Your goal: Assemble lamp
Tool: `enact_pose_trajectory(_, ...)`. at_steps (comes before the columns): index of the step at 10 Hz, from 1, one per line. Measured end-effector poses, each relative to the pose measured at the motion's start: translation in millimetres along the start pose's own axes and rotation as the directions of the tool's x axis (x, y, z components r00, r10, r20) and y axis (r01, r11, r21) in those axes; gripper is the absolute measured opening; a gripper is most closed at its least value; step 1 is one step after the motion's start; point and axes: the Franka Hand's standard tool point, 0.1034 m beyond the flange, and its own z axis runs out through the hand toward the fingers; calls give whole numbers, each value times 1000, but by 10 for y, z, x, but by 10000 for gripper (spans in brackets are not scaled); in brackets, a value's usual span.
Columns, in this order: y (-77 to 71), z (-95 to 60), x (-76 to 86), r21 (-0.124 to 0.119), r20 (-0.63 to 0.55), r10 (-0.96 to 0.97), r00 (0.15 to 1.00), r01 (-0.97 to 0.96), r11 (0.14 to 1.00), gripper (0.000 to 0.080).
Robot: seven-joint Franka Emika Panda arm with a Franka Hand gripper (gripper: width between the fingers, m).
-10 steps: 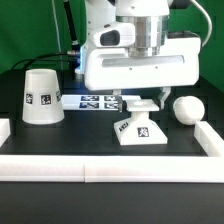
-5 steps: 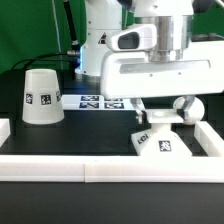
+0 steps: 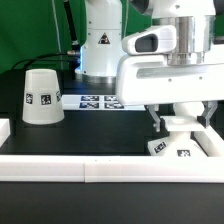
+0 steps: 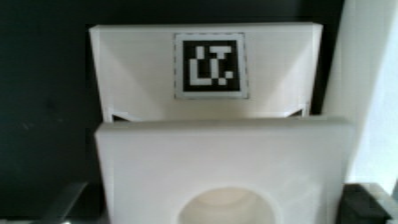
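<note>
Bright, even light is filling the exterior view, and the white arm [image 3: 100, 40] is glaring a little. In the wrist view the base [image 4: 205, 70] is looking soft and fuzzy, most of all right by the gripper [image 3: 175, 125].

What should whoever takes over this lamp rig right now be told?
Gripper: shut on the base, which sits low at the exterior view's right, beside the border block.
Shade: standing alone at the exterior view's left, untouched.
Bulb: partly hidden behind the base, at the exterior view's right.
Done: nothing joined yet.
Left: probably bulb into base, then shade on top.
</note>
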Motion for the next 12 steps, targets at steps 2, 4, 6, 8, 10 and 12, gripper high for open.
enact_pose_trajectory(2, -28, 6, 82, 2, -10, 1, 1000, -1, 1000, 537)
enact_pose_trajectory(4, -47, 9, 104, 3, -13, -1, 1000, 1, 1000, 537)
enact_pose_trajectory(6, -71, 2, 74, 4, -14, -11, 1000, 11, 1000, 537)
enact_pose_trajectory(8, -116, -12, -43, 5, -9, -29, 1000, 29, 1000, 691)
enact_pose_trajectory(10, -148, -58, -221, 5, 0, -57, 998, 57, 998, 691)
enact_pose_trajectory(12, -196, -131, -508, 4, 5, -80, 997, 80, 997, 699)
